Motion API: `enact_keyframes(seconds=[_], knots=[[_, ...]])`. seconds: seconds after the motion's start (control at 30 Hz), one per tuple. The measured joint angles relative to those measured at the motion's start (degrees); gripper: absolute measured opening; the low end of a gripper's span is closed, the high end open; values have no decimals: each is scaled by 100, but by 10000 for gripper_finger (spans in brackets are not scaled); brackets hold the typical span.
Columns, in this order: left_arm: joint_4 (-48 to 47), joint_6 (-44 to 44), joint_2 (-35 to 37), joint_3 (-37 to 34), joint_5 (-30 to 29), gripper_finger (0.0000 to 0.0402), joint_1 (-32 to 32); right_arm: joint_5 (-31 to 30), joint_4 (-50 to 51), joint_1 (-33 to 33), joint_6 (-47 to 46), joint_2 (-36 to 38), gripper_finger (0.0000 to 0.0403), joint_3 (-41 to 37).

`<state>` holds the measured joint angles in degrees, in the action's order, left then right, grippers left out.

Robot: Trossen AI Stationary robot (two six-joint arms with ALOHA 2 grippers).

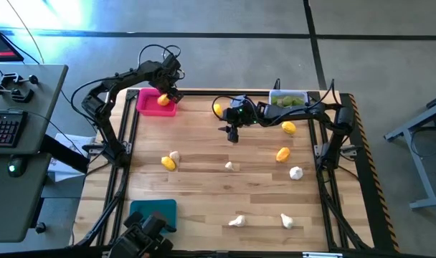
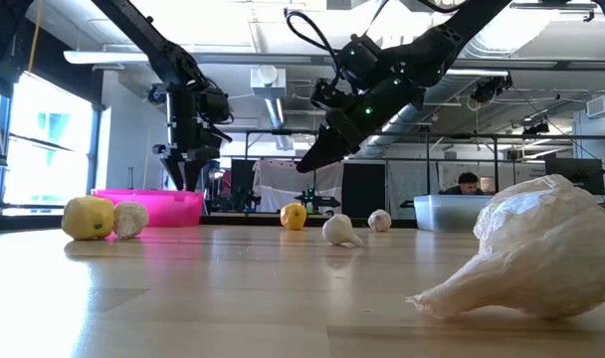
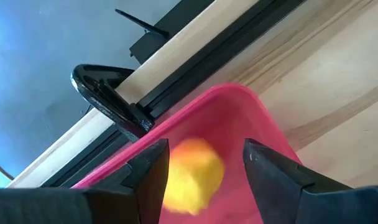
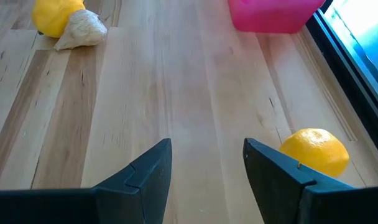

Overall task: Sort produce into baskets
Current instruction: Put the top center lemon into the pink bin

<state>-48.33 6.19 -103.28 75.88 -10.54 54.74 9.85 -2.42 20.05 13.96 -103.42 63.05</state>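
While the left gripper (image 1: 169,92) hung with its fingers spread over the pink basket (image 1: 148,104), a yellow lemon (image 3: 190,174) lay inside it, released. The right gripper (image 1: 233,135) hovered open and empty above the table (image 1: 204,186), near another lemon (image 4: 314,151) at the far edge.

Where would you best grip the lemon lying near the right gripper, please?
Probably across the lemon's round middle, coming straight down from above: it lies alone on bare table, clear of the pink basket, with room on both sides for the open right gripper's fingers, which hang beside it, not yet over it.
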Motion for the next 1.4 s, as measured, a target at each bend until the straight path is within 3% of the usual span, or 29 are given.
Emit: enact_keyframes(seconds=[0.2,0.33,0.43,0.6,0.67,0.73,0.93,1.07,1.3,1.4], knots=[[240,604,15,-1,8,166,0,-11,0,0,-13,0,188,0],[617,742,225,-48,74,127,-2,-132,43,21,-164,31,176,-2],[1352,792,565,-346,272,86,0,-478,156,21,-195,172,143,-2],[2779,787,1300,-1125,1234,20,-17,-581,242,26,-317,304,50,-2],[3324,734,1610,-1465,1524,5,-51,-581,197,57,-495,304,15,-2],[3840,698,1895,-1811,1754,5,-102,-579,24,59,-752,294,9,-22],[5636,592,2537,-2988,1968,6,-416,-700,-538,-10,-1439,127,46,-22],[6667,493,2757,-3661,1967,1,-631,-1367,-583,-143,-1767,-27,81,-22],[8013,387,2929,-4415,1966,0,-930,-2671,-779,-321,-2479,-336,196,-24],[8134,371,2927,-4531,1966,0,-994,-3037,-1095,-379,-2629,-540,243,-24]])
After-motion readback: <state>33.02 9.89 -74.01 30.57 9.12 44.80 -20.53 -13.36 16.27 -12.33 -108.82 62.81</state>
